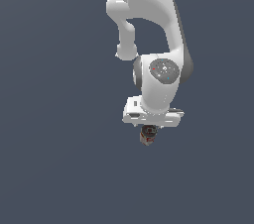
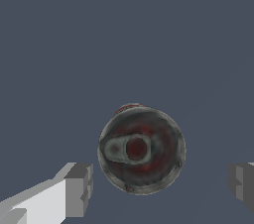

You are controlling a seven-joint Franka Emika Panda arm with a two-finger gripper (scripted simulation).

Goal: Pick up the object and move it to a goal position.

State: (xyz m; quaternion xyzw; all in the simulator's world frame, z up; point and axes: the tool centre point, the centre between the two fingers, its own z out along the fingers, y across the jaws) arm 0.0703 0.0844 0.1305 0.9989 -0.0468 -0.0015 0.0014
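Observation:
The can (image 1: 148,136) stands upright on the flat dark grey floor, straight under my hand. In the wrist view I look down on its dark round top (image 2: 141,149), which has a red centre and a grey tab. My gripper (image 2: 161,184) is open. One finger (image 2: 79,188) is on one side of the can and the other finger (image 2: 242,181) on the opposite side. Both fingers stand clear of the can, with gaps showing. In the exterior view the hand (image 1: 153,114) hides most of the fingers, but the can's dark top shows below it.
The white arm (image 1: 158,29) reaches down from the top of the exterior view. The dark grey floor (image 1: 59,158) lies all around the can. No goal marker shows.

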